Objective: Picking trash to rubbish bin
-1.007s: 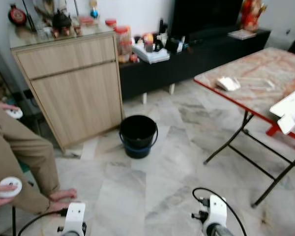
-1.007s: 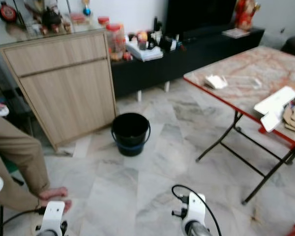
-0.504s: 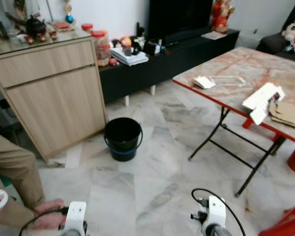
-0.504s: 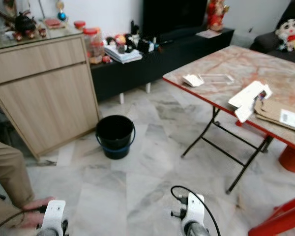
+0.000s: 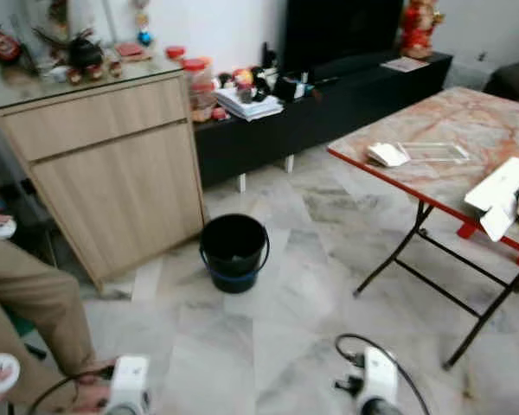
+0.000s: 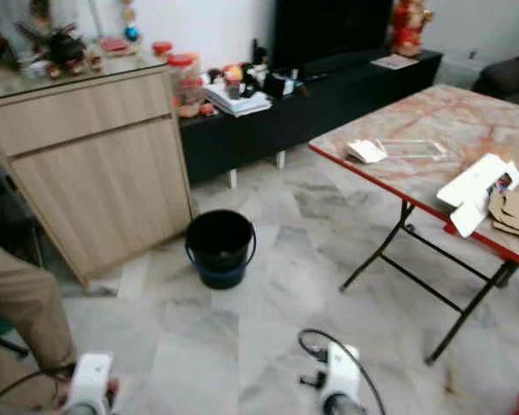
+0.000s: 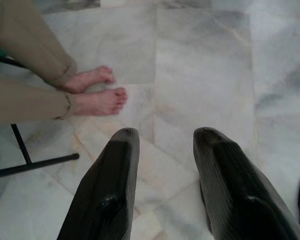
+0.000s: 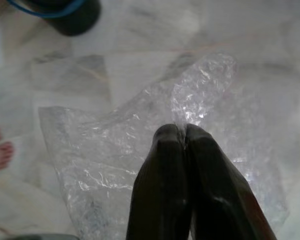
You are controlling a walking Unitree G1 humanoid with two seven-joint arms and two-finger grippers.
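Observation:
A black rubbish bin [image 5: 234, 252] with a blue band stands on the marble floor ahead, in front of a wooden cabinet. In the right wrist view my right gripper [image 8: 184, 137] is shut on a clear crinkled plastic bag [image 8: 125, 160] that hangs over the floor, and the bin [image 8: 60, 12] shows at the frame's far edge. My left gripper [image 7: 162, 137] hangs open over the tiles with nothing between its fingers. Both wrists [image 5: 128, 389] [image 5: 376, 393] sit low in the eye views.
A person in tan trousers [image 5: 30, 298] sits at my left, bare feet [image 7: 97, 92] on the floor near my left gripper. A red-framed folding table [image 5: 450, 147] with papers stands on the right. The wooden cabinet [image 5: 112, 164] and a black TV bench [image 5: 329, 104] line the far wall.
The camera has swung back to the left: the bin and cabinet sit further right in the picture and the table's right end has slid out of frame. Both arms hold as before.

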